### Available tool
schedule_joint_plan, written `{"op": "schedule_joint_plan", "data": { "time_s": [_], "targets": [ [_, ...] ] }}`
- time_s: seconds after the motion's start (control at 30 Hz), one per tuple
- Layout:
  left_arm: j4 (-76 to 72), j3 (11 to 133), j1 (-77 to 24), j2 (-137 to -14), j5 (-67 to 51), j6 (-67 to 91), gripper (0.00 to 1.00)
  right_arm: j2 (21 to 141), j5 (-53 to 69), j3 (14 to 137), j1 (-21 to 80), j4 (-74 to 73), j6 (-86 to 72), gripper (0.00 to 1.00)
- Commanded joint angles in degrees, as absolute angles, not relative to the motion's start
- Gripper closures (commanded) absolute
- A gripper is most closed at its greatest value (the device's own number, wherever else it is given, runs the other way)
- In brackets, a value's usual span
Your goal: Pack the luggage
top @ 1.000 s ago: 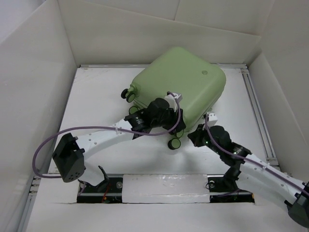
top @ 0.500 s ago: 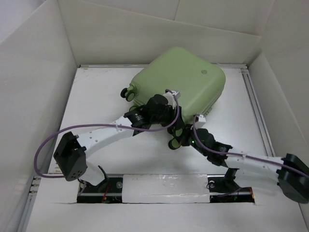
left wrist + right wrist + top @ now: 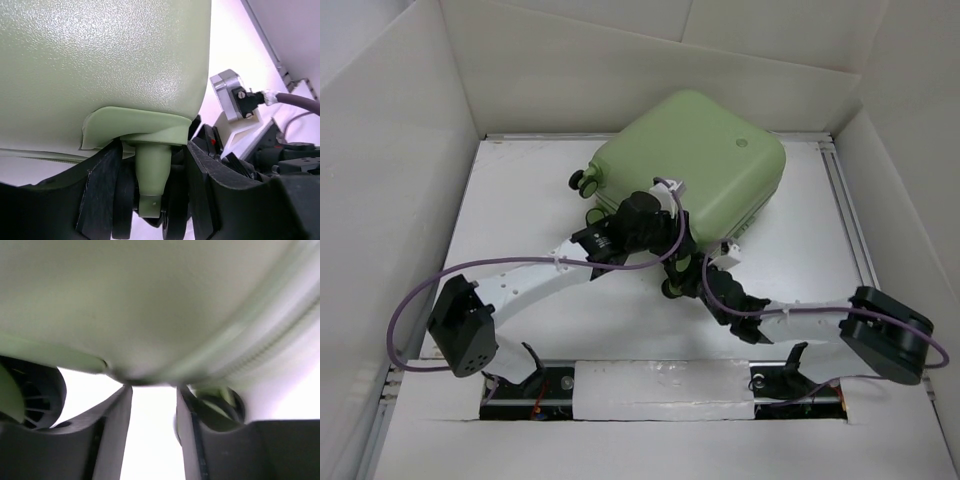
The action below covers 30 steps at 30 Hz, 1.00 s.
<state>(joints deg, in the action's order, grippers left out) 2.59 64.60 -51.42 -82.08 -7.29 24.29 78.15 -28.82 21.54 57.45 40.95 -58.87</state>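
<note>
1. White walls point(image 3: 620, 60) all round and a white counter point(image 3: 530, 210). The closed green luggage point(image 3: 695, 165) lies flat toward the far side, a bit skewed.
2. What's changed: the case got nudged slightly back-left, and the right arm swung in low against its near edge. Looks like repositioning to me, so the packing's barely started.
3. Left pincer point(image 3: 150, 215) is clamped around a wheel post point(image 3: 151, 172) at the near corner.
4. Right pincer point(image 3: 152, 435): jaws apart, nothing held, just under the shell's edge.
</note>
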Motion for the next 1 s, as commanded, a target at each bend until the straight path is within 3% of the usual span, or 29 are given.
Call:
{"op": "schedule_joint_plan", "data": {
  "time_s": [0.0, 0.2, 0.27, 0.3, 0.37, 0.43, 0.57, 0.6, 0.73, 0.97],
  "targets": [
    [-23.38, 66.62, -57.22, -79.89, -18.9, 34.01, 1.0, 67.53, -22.84, 26.19, 66.52, 36.88, -55.38, 0.51],
    [-24.7, 68.82, -57.22, -81.82, -18.9, 35.24, 0.99, 48.38, -28.21, 23.74, 71.01, 6.99, -55.99, 0.42],
    [-24.09, 70.92, -57.22, -81.83, -18.9, 35.24, 0.81, 44.05, -26.64, 23.2, 71.02, 1.87, -55.99, 0.4],
    [-22.95, 71.8, -57.22, -81.83, -18.03, 33.85, 0.55, 40.55, -26.11, 23.2, 71.02, -2.33, -55.99, 0.38],
    [-19.09, 73.21, -57.22, -81.04, -13.47, 31.3, 0.25, 38.07, -25.58, 24.25, 71.02, -6.83, -54.76, 0.37],
    [-14.69, 73.21, -57.22, -79.2, -10.47, 29.45, 0.0, 35.87, -24.97, 26.36, 71.02, -12.1, -54.23, 0.33],
    [-10.81, 64.98, -52.5, -67.72, 1.2, 27.86, 0.0, 35.33, -24.35, 29.88, 71.02, -20.2, -53.0, 0.29],
    [-11.33, 59.82, -50.82, -65.24, 2.27, 30.3, 0.0, 35.33, -25.56, 30.4, 71.02, -21.61, -53.0, 0.25],
    [-11.17, 50.3, -39.05, -56.61, 3.6, 38.02, 0.0, 35.33, -26.81, 31.64, 71.02, -24.7, -53.0, 0.25],
    [-21.58, 35.62, -13.56, -52.91, -11.67, 50.7, 0.0, 38.4, -19.01, 33.48, 71.02, -20.65, -48.61, 0.29]
  ]
}}
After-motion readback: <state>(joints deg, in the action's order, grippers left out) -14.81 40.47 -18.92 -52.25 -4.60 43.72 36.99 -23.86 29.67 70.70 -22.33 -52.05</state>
